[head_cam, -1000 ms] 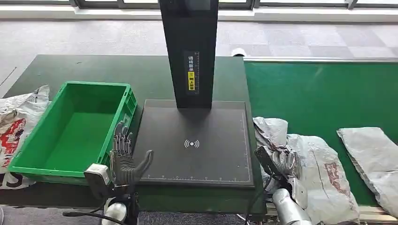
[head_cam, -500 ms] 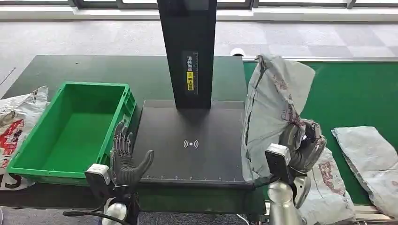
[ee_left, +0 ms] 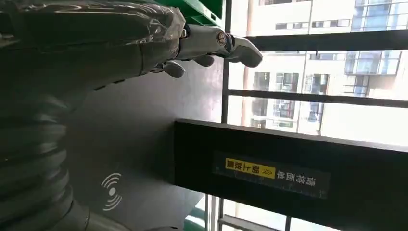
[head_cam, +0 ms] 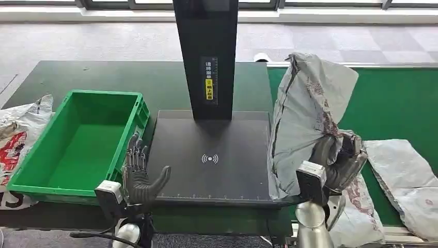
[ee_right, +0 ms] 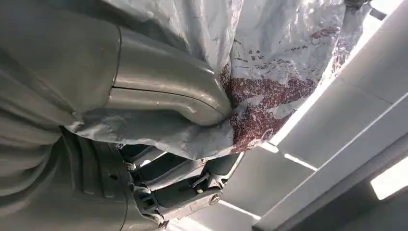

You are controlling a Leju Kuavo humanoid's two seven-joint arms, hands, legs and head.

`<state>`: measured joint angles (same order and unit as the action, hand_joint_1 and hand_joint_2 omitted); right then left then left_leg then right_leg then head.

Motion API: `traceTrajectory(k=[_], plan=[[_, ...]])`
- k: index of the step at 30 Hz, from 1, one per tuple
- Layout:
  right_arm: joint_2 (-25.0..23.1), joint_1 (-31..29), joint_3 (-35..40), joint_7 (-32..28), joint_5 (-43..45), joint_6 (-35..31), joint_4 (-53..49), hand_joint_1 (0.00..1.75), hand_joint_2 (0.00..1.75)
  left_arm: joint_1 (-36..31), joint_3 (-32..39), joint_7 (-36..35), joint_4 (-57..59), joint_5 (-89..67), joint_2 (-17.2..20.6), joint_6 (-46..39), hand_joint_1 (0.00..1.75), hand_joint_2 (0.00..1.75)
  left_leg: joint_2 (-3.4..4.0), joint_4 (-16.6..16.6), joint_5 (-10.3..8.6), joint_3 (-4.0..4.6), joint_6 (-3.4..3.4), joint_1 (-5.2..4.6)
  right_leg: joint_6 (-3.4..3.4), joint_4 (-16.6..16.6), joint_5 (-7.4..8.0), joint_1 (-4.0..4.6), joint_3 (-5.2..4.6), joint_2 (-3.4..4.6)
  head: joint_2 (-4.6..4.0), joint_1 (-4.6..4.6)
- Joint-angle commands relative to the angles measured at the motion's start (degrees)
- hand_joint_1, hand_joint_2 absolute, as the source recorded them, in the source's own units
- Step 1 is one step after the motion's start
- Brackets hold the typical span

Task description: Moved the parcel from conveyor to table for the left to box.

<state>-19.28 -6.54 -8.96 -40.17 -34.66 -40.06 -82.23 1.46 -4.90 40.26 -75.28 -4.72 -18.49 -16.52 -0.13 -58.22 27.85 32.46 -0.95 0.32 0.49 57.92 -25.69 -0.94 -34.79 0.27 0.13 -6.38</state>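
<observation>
My right hand (head_cam: 338, 163) grips a grey plastic parcel (head_cam: 304, 116) with dark red print and holds it up on end over the seam between the black scan pad (head_cam: 212, 157) and the green conveyor (head_cam: 392, 103). Close up, the thumb (ee_right: 163, 94) presses into the crumpled parcel (ee_right: 284, 72) with the darker fingers (ee_right: 178, 185) curled behind it. My left hand (head_cam: 138, 173) hovers open, fingers spread, at the pad's near left corner beside the empty green box (head_cam: 41, 173). The left hand's fingertips (ee_left: 240, 45) reach out above the pad (ee_left: 139, 134).
A black post (head_cam: 206, 57) with a yellow label rises from the back of the pad. Two more grey parcels lie on the conveyor, one (head_cam: 359, 217) under my right hand and one (head_cam: 405, 173) further right. A printed bag (head_cam: 18, 132) lies left of the box.
My right hand has lifted the parcel from lying flat on the conveyor to standing high on end, then drifted slightly rightwards. The left hand has stayed in place.
</observation>
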Motion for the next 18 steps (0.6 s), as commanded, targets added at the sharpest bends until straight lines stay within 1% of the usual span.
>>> traceTrajectory(k=[1, 6, 11, 13, 18], plan=[[0.9, 0.2, 3.8, 0.2, 0.6, 0.2, 2.5, 1.75, 1.75, -2.8, 1.6, -0.3, 3.0, 0.1, 0.6, 0.3, 0.0, 1.75, -0.04, 0.1, -0.03, -0.2, 0.01, 0.03, -0.05, -0.2, 0.02, 0.05, 0.23, -0.08, 0.0, 0.0], [0.9, 0.2, 3.8, 0.2, 0.6, 0.2, 2.5, 1.75, 1.75, -2.8, 1.6, -0.3, 3.0, 0.1, 0.6, 0.3, 0.0, 1.75, -0.04, 0.1, -0.01, -0.13, 0.01, 0.02, -0.04, -0.1, 0.01, 0.03, 0.17, -0.07, 0.0, 0.0], [0.9, 0.2, 3.8, 0.2, 0.6, 0.2, 2.5, 1.75, 1.75, -2.8, 1.6, -0.3, 3.0, 0.1, 0.6, 0.3, 0.0, 1.75, -0.02, 0.2, -0.02, -0.28, 0.0, 0.02, -0.08, -0.2, 0.01, 0.03, 0.3, -0.06, 0.0, 0.0], [0.9, 0.2, 3.8, 0.2, 0.6, 0.2, 2.5, 1.75, 1.75, -2.8, 1.6, -0.3, 3.0, 0.1, 0.6, 0.3, 0.0, 1.75, -0.02, 0.1, -0.02, -0.08, 0.0, 0.02, -0.04, -0.1, 0.01, 0.02, 0.11, -0.05, 0.0, 0.0], [0.9, 0.2, 3.8, 0.2, 0.6, 0.2, 2.5, 1.75, 1.75, -2.8, 1.6, -0.3, 3.0, 0.1, 0.6, 0.3, 0.0, 1.75, -0.02, 0.1, -0.01, -0.12, 0.01, 0.01, -0.04, -0.1, 0.01, 0.02, 0.14, -0.05, 0.0, 0.0]])
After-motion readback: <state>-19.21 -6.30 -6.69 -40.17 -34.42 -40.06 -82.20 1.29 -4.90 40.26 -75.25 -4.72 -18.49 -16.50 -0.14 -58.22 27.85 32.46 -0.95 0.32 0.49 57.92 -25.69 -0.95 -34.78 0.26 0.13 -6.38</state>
